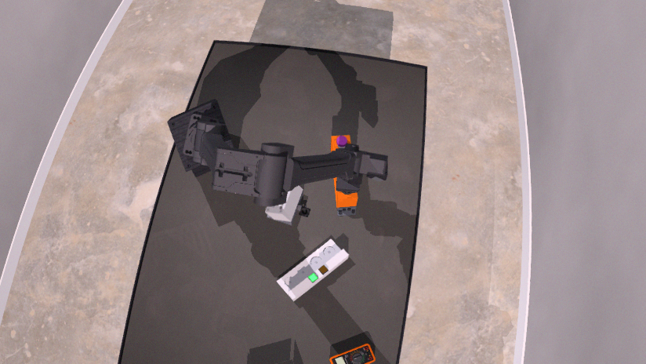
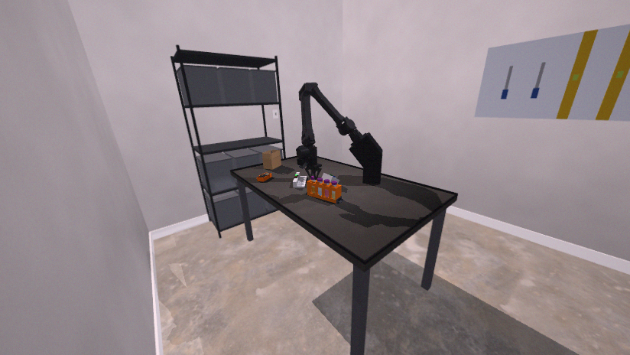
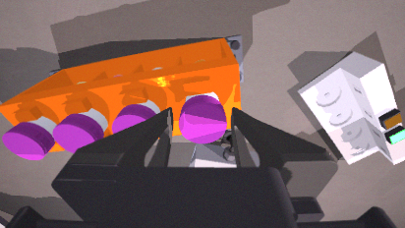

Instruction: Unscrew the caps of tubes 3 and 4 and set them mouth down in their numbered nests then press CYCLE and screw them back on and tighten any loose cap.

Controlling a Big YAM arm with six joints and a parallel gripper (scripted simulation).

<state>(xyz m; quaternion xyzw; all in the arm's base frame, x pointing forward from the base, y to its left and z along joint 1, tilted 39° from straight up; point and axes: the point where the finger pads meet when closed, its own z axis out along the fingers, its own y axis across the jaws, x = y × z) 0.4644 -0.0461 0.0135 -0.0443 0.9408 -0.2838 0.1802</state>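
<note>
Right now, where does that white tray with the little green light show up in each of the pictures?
Top: the white tray lies below the middle, green light facing up.
Exterior: small, on the table just left of the orange tube rack, at.
Wrist: at the right edge.
Shared landmark: the orange tube rack, beside the tray in every view.

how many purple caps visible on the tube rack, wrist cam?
4, in a row along the orange tube rack: far left, second, third, and rightmost, flanked with gaps by the open end effector fingers.
</note>
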